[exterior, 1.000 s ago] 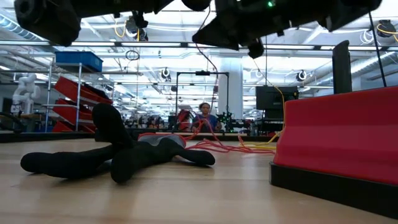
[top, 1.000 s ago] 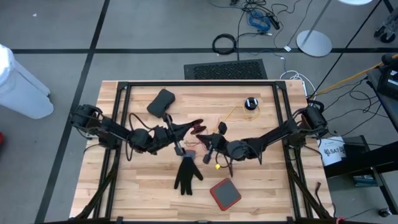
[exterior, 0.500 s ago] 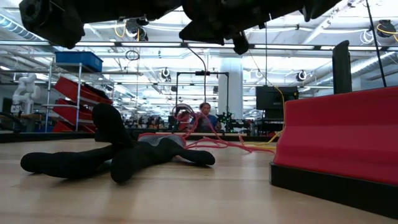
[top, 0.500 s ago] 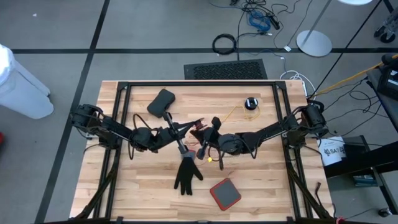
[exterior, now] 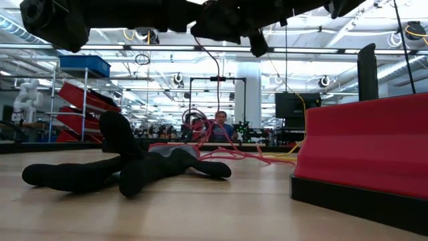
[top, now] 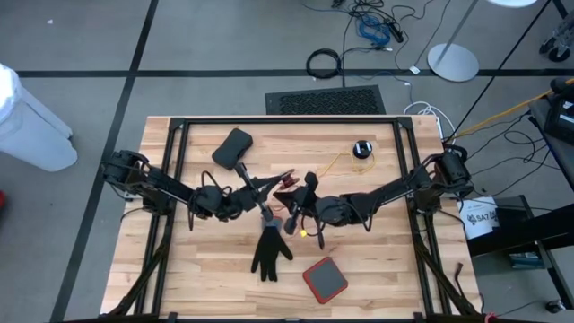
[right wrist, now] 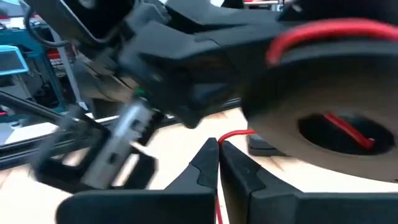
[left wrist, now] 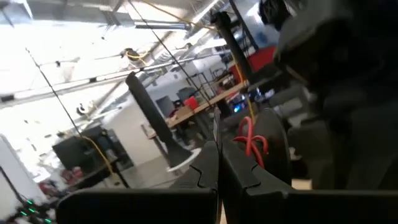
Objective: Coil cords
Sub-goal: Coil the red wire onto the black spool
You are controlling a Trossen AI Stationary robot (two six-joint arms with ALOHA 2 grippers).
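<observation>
Nearest the low camera I see the red pad (exterior: 364, 150) filling the right of the frame, its dark base on the wood, and left of it the black glove (exterior: 124, 164) lying flat, one finger sticking up. From above, the pad (top: 324, 279) sits low in the frame, right of centre, with the glove (top: 270, 252) just up and left of it on the table (top: 395, 260). Just above the glove, at frame centre, my two grippers meet: the left gripper (top: 272, 212) comes in from the left, the right gripper (top: 296, 215) from the right, tips close together. Both wrist views show each pair of fingers pressed together; a thin red strand runs between the right fingers (right wrist: 205, 163), while I cannot tell whether the left fingers (left wrist: 208, 168) pinch anything. A tangle of red cord (top: 287, 184) lies on the wood beneath the grippers, and in the low view a red strand (exterior: 214, 67) rises from that heap to the arms overhead. A yellow cord (top: 336, 164) runs from centre up and right to a black puck (top: 361, 149) in the upper right of the table, with a yellow spot below the right gripper. A dark grey block (top: 232, 147) lies upper left of centre. Beyond the table, a person (exterior: 219, 125) sits in the far room.
</observation>
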